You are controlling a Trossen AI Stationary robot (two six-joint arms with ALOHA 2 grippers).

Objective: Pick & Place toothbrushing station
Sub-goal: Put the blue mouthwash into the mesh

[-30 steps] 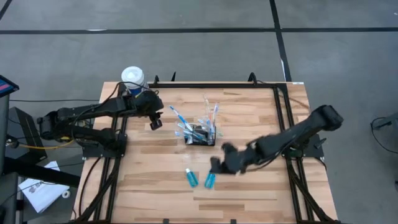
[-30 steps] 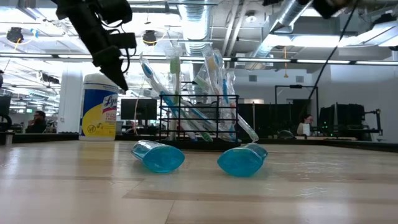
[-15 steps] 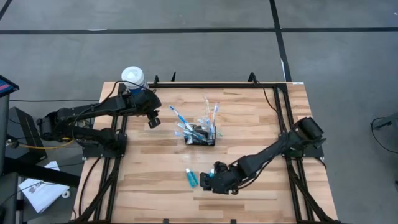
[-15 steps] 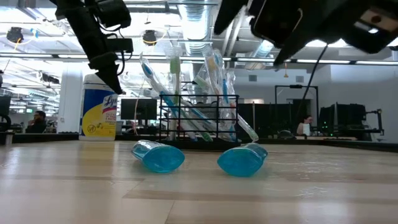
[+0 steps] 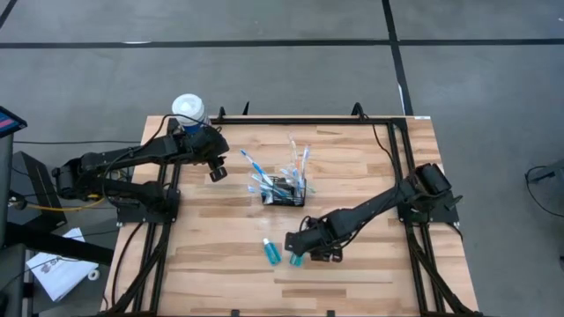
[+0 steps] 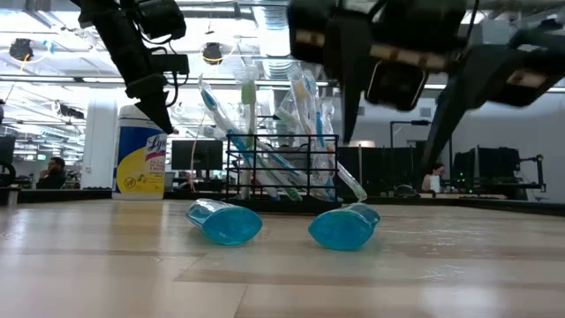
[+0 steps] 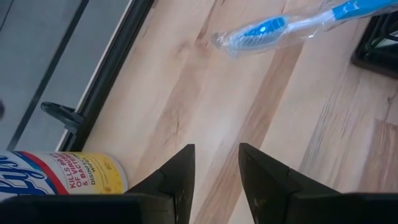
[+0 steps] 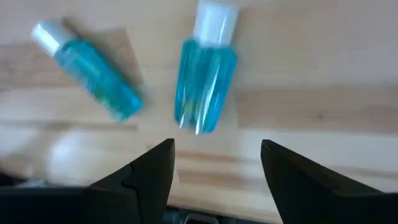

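Toothbrushing station basket, a small black wire-mesh holder, stands upright near the middle of the desk, with the toothbrushes leaning out of it at loose angles, so they fan toward the far side. One blue-headed brush in a clear wrapper sticks out toward the left arm.

Off the desk's far left corner sits a white-lidded canister with a yellow label, probably cleaning wipes, though the label is only partly readable.

Right gripper reaches low across the near part of the desk, its fingers spread wide and empty. In its wrist view they straddle one teal tube, which lies flat with its white cap pointing away, so the spread looks matched to the tube's width for a pick. A second teal tube lies just beside it at an angle, apart from it.

Left gripper hangs above the desk between the canister and the basket, part open with nothing between its fingers; it seems to be waiting clear of the other arm's reach.
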